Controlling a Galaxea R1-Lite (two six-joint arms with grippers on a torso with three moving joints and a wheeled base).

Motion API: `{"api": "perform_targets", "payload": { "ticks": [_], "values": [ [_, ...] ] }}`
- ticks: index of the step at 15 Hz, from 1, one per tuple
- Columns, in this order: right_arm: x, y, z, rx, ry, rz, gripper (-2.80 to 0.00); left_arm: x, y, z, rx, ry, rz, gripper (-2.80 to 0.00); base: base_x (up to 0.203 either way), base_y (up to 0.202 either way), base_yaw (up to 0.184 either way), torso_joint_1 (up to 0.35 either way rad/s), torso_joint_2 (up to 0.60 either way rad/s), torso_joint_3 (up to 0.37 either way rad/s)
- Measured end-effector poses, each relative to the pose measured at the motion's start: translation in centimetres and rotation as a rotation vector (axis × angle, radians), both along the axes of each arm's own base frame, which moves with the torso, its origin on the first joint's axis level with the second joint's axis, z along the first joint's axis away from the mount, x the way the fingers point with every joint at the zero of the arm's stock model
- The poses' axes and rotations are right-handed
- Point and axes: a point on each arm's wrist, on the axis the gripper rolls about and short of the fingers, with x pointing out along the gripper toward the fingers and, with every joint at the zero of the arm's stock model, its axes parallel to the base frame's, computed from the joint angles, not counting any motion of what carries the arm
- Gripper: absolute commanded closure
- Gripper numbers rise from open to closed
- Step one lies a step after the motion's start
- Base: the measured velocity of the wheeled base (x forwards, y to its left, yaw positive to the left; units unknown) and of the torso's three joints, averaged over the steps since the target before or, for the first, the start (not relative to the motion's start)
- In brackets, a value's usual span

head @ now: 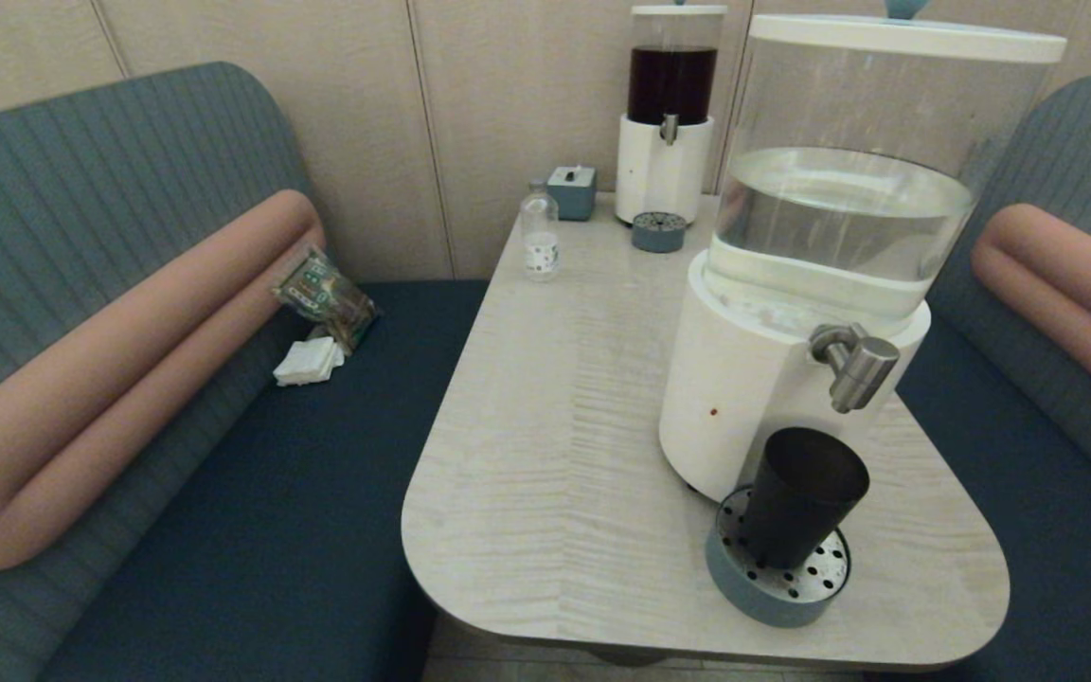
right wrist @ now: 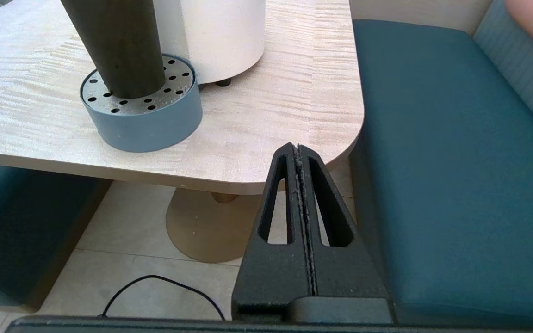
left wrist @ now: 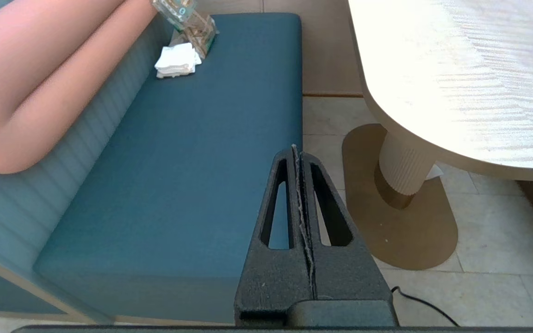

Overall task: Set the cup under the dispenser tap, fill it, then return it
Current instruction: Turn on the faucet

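The matte black cup (head: pixel 803 495) stands upright on the round grey drip tray (head: pixel 773 595), right below the brushed-steel dispenser tap (head: pixel 856 366) of the large white-based dispenser (head: pixel 735 407) with its clear water tank. In the right wrist view the cup (right wrist: pixel 118 46) and the tray (right wrist: pixel 148 122) sit near the table's front corner. My right gripper (right wrist: pixel 298 147) is shut and empty, low beside the table edge, apart from the cup. My left gripper (left wrist: pixel 296 149) is shut and empty too, parked low between the left bench and the table. Neither gripper shows in the head view.
A smaller dispenser with dark liquid (head: pixel 669 114), its own drip tray (head: pixel 658 231), a small clear bottle (head: pixel 540 237) and a grey box (head: pixel 571 191) stand at the table's back. Teal benches (head: pixel 299 493) flank the table; napkins and a packet (head: pixel 323 303) lie on the left one.
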Motion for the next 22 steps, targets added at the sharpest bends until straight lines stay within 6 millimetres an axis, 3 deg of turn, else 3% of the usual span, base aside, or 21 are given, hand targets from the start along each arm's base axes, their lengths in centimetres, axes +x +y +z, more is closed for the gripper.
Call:
{"api": "perform_targets", "payload": {
  "ticks": [10,12,16,19,22],
  "values": [
    [-0.3,0.0,0.4,-0.04,0.019,-0.006,0.0,0.0,0.0,0.0,-0.001,0.0,-0.001,0.0,0.0,0.0,0.0,0.0,0.0,0.0],
    [-1.4,0.0,3.2,-0.027,-0.042,-0.001,0.0,0.0,0.0,0.0,0.0,0.0,-0.001,0.0,0.0,0.0,0.0,0.0,0.0,0.0],
    [-4.3,0.0,11.9,0.027,-0.175,0.034,0.0,0.0,0.0,0.0,-0.001,0.001,-0.001,0.0,0.0,0.0,0.0,0.0,0.0,0.0],
    [-3.5,0.2,17.2,0.029,-0.174,0.091,0.0,0.0,0.0,0.0,-0.001,0.0,-0.001,0.0,0.0,0.0,0.0,0.0,0.0,0.0],
    [-1.0,0.3,22.0,-0.018,-0.148,0.11,0.0,0.0,0.0,0.0,-0.002,0.0,-0.001,0.0,0.0,0.0,0.0,0.0,0.0,0.0]
  ]
}}
